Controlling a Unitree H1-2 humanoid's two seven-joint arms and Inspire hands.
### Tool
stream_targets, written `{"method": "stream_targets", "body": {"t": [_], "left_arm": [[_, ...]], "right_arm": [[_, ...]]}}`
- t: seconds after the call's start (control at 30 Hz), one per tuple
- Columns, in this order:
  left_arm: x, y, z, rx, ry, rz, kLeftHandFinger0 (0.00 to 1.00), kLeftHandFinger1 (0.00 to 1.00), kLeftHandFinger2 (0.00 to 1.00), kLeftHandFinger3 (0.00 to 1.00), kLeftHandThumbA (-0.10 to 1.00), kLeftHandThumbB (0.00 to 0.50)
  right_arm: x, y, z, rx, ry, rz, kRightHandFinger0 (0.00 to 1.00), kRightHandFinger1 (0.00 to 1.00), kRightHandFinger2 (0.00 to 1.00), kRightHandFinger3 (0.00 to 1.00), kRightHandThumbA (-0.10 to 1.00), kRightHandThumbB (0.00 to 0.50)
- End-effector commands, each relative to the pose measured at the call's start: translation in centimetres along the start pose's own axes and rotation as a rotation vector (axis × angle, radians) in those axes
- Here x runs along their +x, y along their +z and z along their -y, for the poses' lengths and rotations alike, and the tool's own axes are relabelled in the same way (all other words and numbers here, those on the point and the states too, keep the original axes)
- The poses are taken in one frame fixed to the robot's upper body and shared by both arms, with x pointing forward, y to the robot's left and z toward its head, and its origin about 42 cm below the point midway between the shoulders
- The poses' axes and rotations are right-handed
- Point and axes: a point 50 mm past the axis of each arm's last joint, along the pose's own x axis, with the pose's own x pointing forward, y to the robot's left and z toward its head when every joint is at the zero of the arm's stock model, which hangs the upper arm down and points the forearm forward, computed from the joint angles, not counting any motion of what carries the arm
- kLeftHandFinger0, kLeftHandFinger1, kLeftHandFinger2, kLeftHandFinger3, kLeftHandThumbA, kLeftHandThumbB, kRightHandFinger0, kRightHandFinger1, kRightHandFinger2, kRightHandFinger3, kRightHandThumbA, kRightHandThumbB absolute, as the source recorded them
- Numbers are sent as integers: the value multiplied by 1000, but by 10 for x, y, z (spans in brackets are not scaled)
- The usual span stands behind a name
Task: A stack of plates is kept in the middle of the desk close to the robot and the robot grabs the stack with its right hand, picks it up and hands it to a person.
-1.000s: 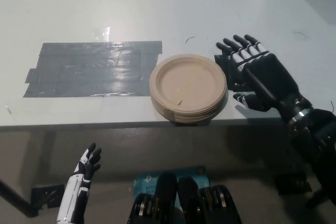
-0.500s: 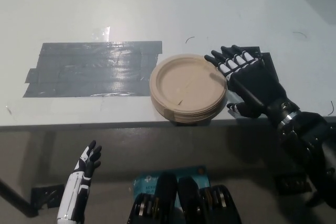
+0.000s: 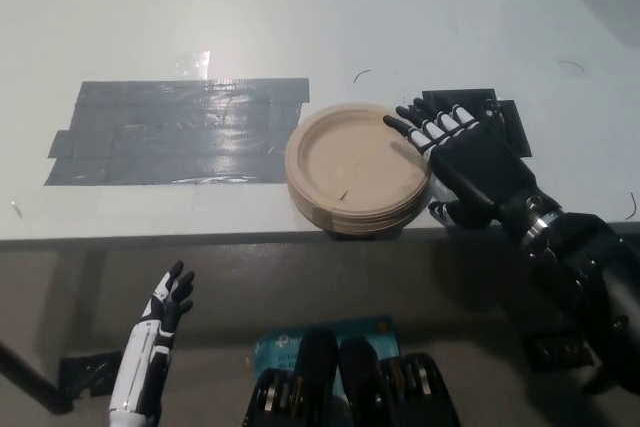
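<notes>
Head view: stack of plates (image 3: 358,169) at table (image 3: 300,17) near edge. Right hand (image 3: 462,152) open, fingertips over right rim. Left hand (image 3: 165,309) open, low. Likely light, stiff, slippery; grip right rim, top and underside.

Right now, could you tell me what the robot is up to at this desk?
The black right hand is open at the right side of the stack of plates, its fingertips over the rim, not yet gripping. The stack sits at the near edge of the white desk, beside a patch of grey tape. The white left hand rests open below the desk edge.
</notes>
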Motion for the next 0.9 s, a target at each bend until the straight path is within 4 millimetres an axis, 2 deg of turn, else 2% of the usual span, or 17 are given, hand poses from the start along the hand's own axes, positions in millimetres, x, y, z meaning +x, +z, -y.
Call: {"method": "stream_targets", "body": {"t": [0.0, 0.23, 0.5, 0.7, 0.87], "left_arm": [[4, 8, -2, 15, 1, 55, 1000, 1000, 1000, 1000, 1000, 0], [6, 10, -2, 8, -2, 57, 1000, 1000, 1000, 1000, 1000, 0], [10, 13, -2, 21, -12, 71, 1000, 1000, 1000, 1000, 1000, 0], [12, 15, 0, 9, -11, 68, 1000, 1000, 1000, 1000, 1000, 0], [15, 16, -1, 12, -15, 78, 1000, 1000, 1000, 1000, 1000, 0]], "right_arm": [[15, 2, 19, -17, -73, 38, 1000, 1000, 1000, 1000, 899, 500], [20, 7, 8, -8, -56, 40, 1000, 1000, 1000, 1000, 919, 500], [26, 12, 2, -6, -47, 46, 1000, 1000, 1000, 1000, 889, 500], [29, 15, -3, 5, -49, 53, 1000, 1000, 1000, 1000, 964, 500], [33, 19, -12, 37, -33, 68, 1000, 1000, 1000, 1000, 928, 500]]}}
